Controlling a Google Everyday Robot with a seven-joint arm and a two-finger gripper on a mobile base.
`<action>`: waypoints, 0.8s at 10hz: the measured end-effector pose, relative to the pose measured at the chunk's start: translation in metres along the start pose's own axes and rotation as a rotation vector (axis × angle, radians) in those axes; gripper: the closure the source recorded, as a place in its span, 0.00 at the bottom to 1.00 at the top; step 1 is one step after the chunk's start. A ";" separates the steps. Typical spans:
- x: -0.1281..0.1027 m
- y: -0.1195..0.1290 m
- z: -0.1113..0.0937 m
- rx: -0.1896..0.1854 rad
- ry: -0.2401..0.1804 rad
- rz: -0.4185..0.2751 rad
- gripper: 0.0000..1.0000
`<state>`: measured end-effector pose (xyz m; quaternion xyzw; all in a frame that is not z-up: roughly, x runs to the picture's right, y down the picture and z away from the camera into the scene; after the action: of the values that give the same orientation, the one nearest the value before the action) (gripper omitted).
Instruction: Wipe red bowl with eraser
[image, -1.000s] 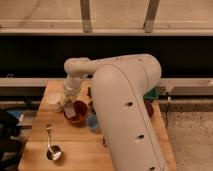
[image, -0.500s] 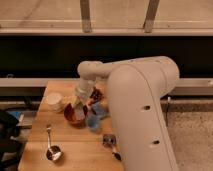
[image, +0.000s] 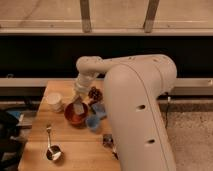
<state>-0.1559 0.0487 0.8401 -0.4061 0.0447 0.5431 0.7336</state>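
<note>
Claw (image: 79, 106) down over red bowl (image: 75, 116)

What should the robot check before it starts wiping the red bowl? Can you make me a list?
1. Gripper over the red bowl: ok, it sits at the bowl's upper rim.
2. Eraser in the gripper, reaching into the bowl: ok, a pale block hangs there.
3. Eraser touching the inside: cannot tell.
4. Bowl sitting flat on the wooden table: ok.
5. Blue cup out of the way: not ok, it sits right beside the bowl.
</note>
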 end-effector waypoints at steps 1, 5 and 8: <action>-0.003 0.008 0.001 0.000 0.002 -0.021 1.00; 0.023 0.015 0.000 0.008 0.007 -0.028 1.00; 0.042 -0.008 -0.007 0.026 -0.005 0.039 1.00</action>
<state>-0.1293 0.0754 0.8180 -0.3944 0.0578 0.5577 0.7281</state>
